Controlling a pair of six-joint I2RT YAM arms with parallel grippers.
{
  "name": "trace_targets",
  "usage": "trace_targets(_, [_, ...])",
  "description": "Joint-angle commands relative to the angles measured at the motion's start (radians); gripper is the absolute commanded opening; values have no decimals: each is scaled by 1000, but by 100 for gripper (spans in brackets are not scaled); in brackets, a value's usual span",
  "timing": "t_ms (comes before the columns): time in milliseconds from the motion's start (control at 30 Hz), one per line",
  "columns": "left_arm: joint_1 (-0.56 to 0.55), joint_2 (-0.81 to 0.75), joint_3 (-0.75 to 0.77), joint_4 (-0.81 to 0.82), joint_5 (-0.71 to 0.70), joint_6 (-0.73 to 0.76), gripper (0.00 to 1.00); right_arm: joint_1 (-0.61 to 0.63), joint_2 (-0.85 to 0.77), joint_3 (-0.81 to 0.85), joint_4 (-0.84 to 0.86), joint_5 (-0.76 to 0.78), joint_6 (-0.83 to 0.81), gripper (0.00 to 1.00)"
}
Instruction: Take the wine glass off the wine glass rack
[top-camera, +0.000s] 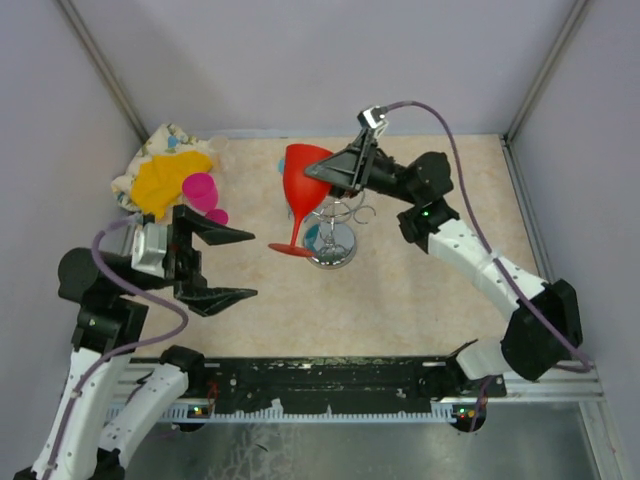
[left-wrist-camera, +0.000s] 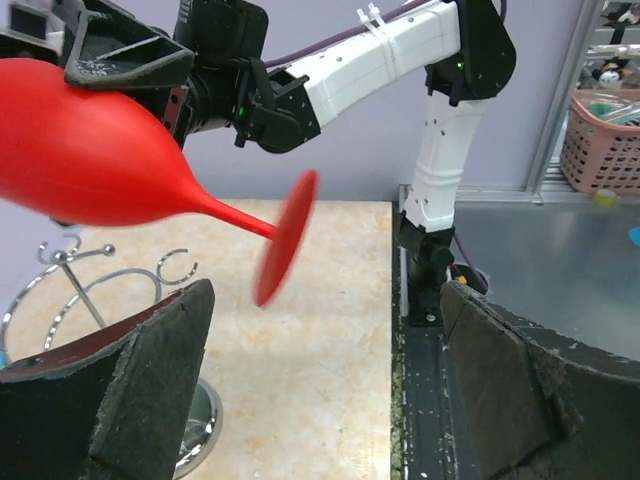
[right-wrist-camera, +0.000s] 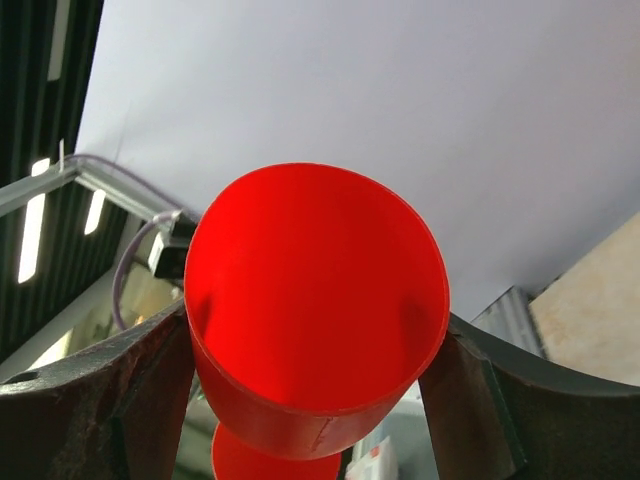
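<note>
The red wine glass (top-camera: 302, 180) is held tilted in the air, its bowl between the fingers of my right gripper (top-camera: 330, 172), its foot (top-camera: 290, 249) pointing toward the near left. It is clear of the chrome wine glass rack (top-camera: 335, 238), which stands just below and right of it. In the right wrist view the bowl (right-wrist-camera: 315, 300) fills the gap between both fingers. In the left wrist view the glass (left-wrist-camera: 110, 160) hangs above the rack's loops (left-wrist-camera: 90, 270). My left gripper (top-camera: 228, 263) is open and empty, left of the rack.
A pink cup (top-camera: 203, 193) and a yellow cloth (top-camera: 165, 180) on a patterned cloth lie at the back left. A black rail (top-camera: 320, 375) runs along the near edge. A pink basket (left-wrist-camera: 605, 125) stands beyond the table in the left wrist view.
</note>
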Motion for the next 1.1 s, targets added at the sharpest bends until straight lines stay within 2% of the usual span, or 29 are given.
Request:
trace_targets(0, [0,-72,44,-46,-67,67,100,-144,-131,30,-138,-16,-146,72])
trace_targets(100, [0,-91,51,-102,-104,104,100,-275,-186,79,-373,-14,-355,72])
trace_targets(200, [0,-91,53,-128,-103,118,100,-396,-232,159,-730,99,-627,72])
trace_targets(300, [0,-85,45,-126,-101,116,100,-508,-233,199,-859,175,-744,72])
trace_targets(433, [0,-69,43,-126,-96,126,100,-628,-208,203,-898,255,-791,72])
trace_targets(533, [0,-59,34,-118,-103,123,100,-641,-165,231,-977,436,-897,72])
trace_targets(633, [0,-58,9,-82,-109,110,100,-639,-125,226,-974,607,-961,70])
trace_targets(733, [0,-55,-8,-61,-116,106,100,-622,-72,232,-975,801,-1057,69])
trace_targets(867, [0,-51,-41,-27,-127,93,100,-521,6,223,-953,1136,-1232,70])
trace_targets(967, [0,-29,-41,-36,-233,99,99,-471,55,168,-861,1315,-1301,69])
trace_targets(1067, [0,50,39,-175,-356,123,96,-444,90,112,-764,1471,-1352,68])
